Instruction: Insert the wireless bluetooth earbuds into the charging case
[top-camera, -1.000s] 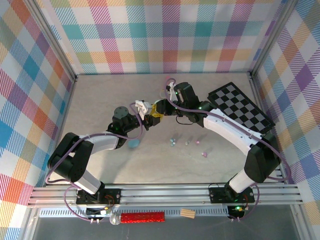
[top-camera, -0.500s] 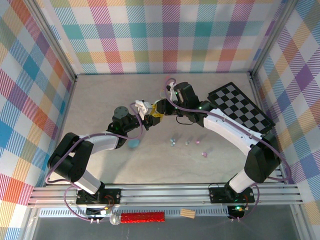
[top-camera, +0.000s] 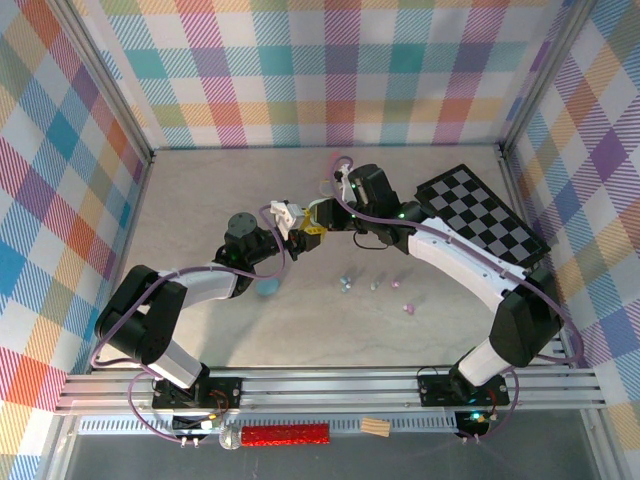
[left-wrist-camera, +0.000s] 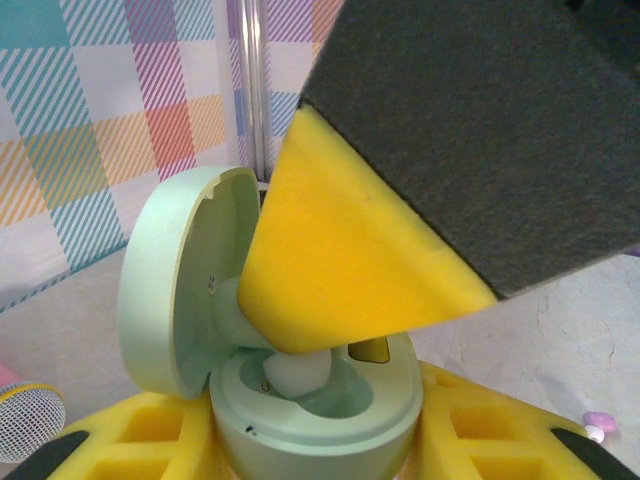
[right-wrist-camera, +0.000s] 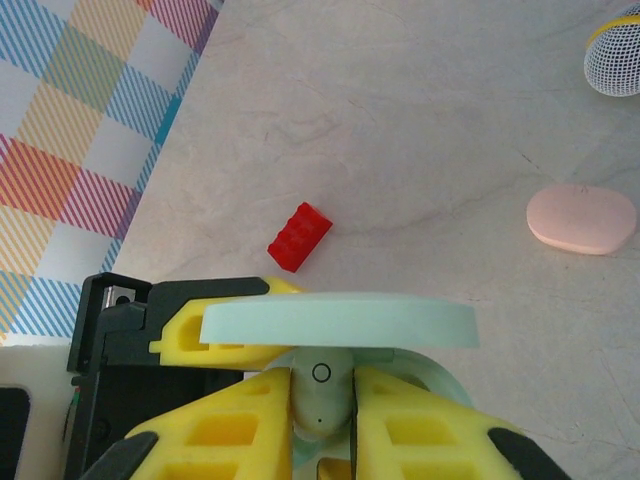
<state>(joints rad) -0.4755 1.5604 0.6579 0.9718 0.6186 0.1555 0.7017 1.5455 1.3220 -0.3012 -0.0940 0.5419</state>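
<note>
A mint charging case (left-wrist-camera: 320, 415) stands upright with its lid (left-wrist-camera: 175, 290) swung open, and my left gripper (left-wrist-camera: 320, 455) is shut on its base. One pale mint earbud (right-wrist-camera: 320, 395) is pinched between the yellow fingers (right-wrist-camera: 225, 430) of my right gripper (right-wrist-camera: 322, 425), which is shut on it. This earbud (left-wrist-camera: 295, 372) sits low in the case's well, under the right gripper's finger (left-wrist-camera: 350, 260). In the top view both grippers meet at mid-table, left gripper (top-camera: 296, 238) and right gripper (top-camera: 316, 222). Several loose earbuds (top-camera: 345, 284) lie on the table nearer the arm bases.
A red brick (right-wrist-camera: 299, 237), a pink pebble case (right-wrist-camera: 581, 218) and a toy microphone (right-wrist-camera: 615, 55) lie beyond the case. A blue case (top-camera: 267, 287) rests by the left arm. A checkerboard (top-camera: 480, 215) lies at the back right. Plaid walls enclose the table.
Almost nothing differs in the top view. Both grippers stay pressed together at the same spot with the case between them.
</note>
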